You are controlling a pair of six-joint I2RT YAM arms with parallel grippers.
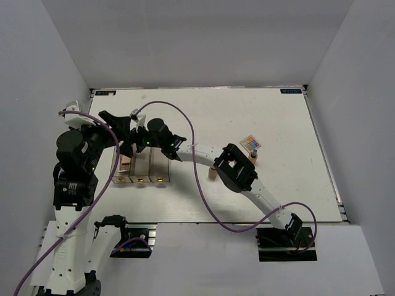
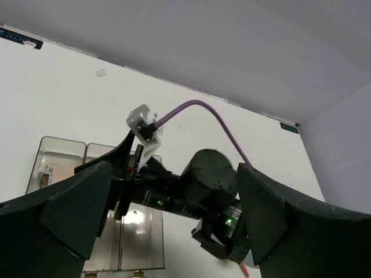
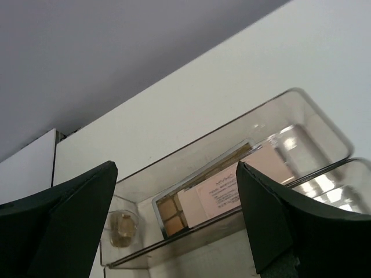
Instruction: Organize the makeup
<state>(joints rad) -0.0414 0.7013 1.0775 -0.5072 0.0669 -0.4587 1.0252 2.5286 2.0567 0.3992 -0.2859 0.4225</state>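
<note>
The clear three-compartment box [image 1: 151, 166] lies left of centre. In the right wrist view its left compartment [image 3: 301, 101] holds a brown palette [image 3: 171, 211] with a pink palette [image 3: 243, 182] on top. A small tan bottle-like thing [image 3: 122, 229] shows through its corner. My right gripper [image 1: 133, 147] [image 3: 177, 168] hovers open and empty over the box. My left gripper [image 1: 120, 131] [image 2: 174, 174] is open and empty just left of it, facing the right wrist. A multicolour palette [image 1: 250, 143] and a tan bottle [image 1: 252, 156] lie right of centre. A coral-pink stick tip [image 2: 246, 269] shows under the right arm.
The right forearm [image 1: 234, 169] stretches across the middle of the table, with a purple cable [image 1: 191, 132] looping over it. A small tan-pink item [image 1: 212, 173] lies beside the elbow. Grey walls close in the table on three sides.
</note>
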